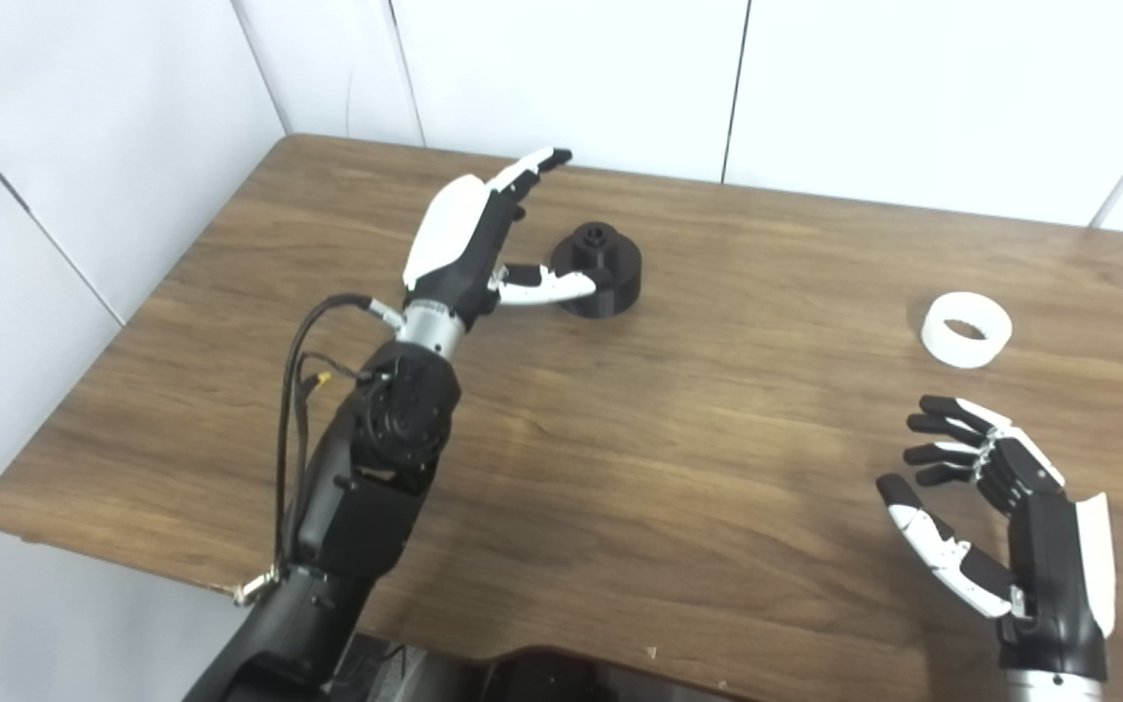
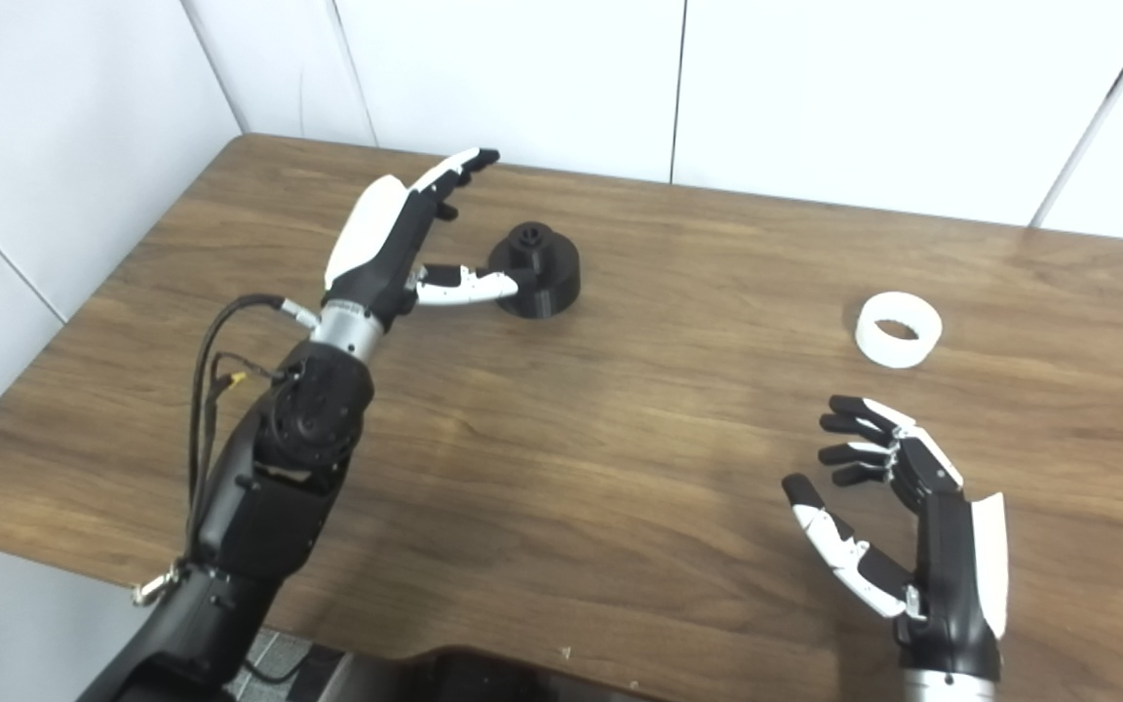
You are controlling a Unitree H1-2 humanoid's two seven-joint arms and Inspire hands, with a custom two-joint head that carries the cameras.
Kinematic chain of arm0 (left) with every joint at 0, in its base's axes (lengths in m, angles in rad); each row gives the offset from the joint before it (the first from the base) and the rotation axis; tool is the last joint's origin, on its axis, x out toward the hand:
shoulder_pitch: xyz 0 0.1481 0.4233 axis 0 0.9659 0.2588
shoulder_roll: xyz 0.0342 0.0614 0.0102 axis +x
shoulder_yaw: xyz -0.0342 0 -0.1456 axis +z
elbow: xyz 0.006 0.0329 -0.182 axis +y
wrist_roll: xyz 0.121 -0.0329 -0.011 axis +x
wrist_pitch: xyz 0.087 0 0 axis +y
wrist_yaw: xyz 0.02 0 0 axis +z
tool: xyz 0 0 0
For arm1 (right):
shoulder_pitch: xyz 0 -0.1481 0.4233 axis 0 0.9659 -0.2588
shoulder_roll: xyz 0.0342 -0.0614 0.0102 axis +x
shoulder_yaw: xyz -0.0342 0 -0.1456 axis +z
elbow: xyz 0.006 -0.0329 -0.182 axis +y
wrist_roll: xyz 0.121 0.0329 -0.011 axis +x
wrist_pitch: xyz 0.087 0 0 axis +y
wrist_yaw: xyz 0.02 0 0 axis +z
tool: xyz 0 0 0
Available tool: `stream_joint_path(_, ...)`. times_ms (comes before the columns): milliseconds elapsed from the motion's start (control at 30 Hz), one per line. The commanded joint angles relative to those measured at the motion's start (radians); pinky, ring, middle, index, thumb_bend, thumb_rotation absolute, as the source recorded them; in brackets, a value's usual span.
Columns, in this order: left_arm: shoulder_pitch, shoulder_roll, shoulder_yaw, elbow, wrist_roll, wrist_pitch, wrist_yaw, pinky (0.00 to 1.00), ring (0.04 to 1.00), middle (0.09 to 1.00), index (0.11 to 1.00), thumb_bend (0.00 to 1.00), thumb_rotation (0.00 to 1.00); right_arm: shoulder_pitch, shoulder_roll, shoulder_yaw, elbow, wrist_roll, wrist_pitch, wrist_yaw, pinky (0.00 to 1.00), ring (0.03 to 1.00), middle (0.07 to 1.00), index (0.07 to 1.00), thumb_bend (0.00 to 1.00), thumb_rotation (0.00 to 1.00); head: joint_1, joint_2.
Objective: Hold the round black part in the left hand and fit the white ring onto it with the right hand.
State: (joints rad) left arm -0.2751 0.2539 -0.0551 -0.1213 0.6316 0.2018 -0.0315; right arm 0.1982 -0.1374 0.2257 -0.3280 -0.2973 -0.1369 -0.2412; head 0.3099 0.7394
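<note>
The round black part [image 1: 602, 270] stands on the wooden table [image 1: 678, 468] toward the back, left of centre; it has a wide base and a narrower hub on top. My left hand [image 1: 484, 234] is open just left of it, the thumb reaching in front of the part's base and the fingers stretched out above and behind, not closed on it. At the right lies the white ring [image 1: 966, 331], flat on the table. Nearer the front edge, well short of the ring, my right hand [image 1: 1000, 507] hovers open with its fingers curled and nothing in it.
White wall panels [image 1: 561, 68] close off the back and left of the table. The table's left edge and a cut-out front edge [image 1: 522, 653] run beside my left arm, which carries loose black cables [image 1: 298, 390].
</note>
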Motion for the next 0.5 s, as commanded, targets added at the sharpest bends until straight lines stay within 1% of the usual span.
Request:
stream_joint_path(0, -0.067, 0.026, -0.007, 0.017, 0.045, 0.009, 0.026, 0.77, 0.912, 0.921, 0.873, 0.87, 0.34, 0.030, 0.062, -0.001, -0.011, -0.007, -0.046, 0.000, 0.49, 0.577, 0.672, 0.711, 0.54, 0.25, 0.000, 0.001)
stream_joint_path(133, -0.109, 0.047, -0.030, 0.090, 0.085, 0.011, 0.035, 0.80, 0.936, 0.937, 0.861, 0.89, 0.38, 0.030, 0.065, -0.001, -0.009, -0.008, -0.047, -0.003, 0.49, 0.573, 0.670, 0.709, 0.54, 0.25, -0.003, 0.002)
stream_joint_path(267, -0.142, 0.067, -0.052, 0.164, 0.109, 0.002, 0.043, 0.85, 0.951, 0.951, 0.860, 0.90, 0.42, 0.029, 0.066, -0.002, 0.000, -0.016, -0.054, -0.008, 0.49, 0.575, 0.672, 0.710, 0.55, 0.27, -0.006, 0.001)
stream_joint_path(300, -0.149, 0.072, -0.061, 0.183, 0.119, 0.008, 0.040, 0.87, 0.968, 0.968, 0.863, 0.92, 0.43, 0.029, 0.067, -0.002, 0.000, -0.016, -0.055, -0.008, 0.49, 0.573, 0.671, 0.710, 0.55, 0.27, -0.007, 0.001)
stream_joint_path(400, -0.162, 0.082, -0.079, 0.229, 0.129, 0.021, 0.034, 0.86, 0.978, 0.976, 0.857, 0.94, 0.42, 0.031, 0.071, 0.001, -0.004, -0.014, -0.055, -0.007, 0.48, 0.570, 0.671, 0.709, 0.54, 0.25, -0.013, 0.004)
stream_joint_path(467, -0.167, 0.085, -0.091, 0.259, 0.133, 0.029, 0.029, 0.86, 0.994, 0.991, 0.860, 0.96, 0.42, 0.031, 0.073, 0.000, -0.003, -0.023, -0.052, -0.011, 0.48, 0.567, 0.669, 0.708, 0.54, 0.25, -0.013, 0.005)
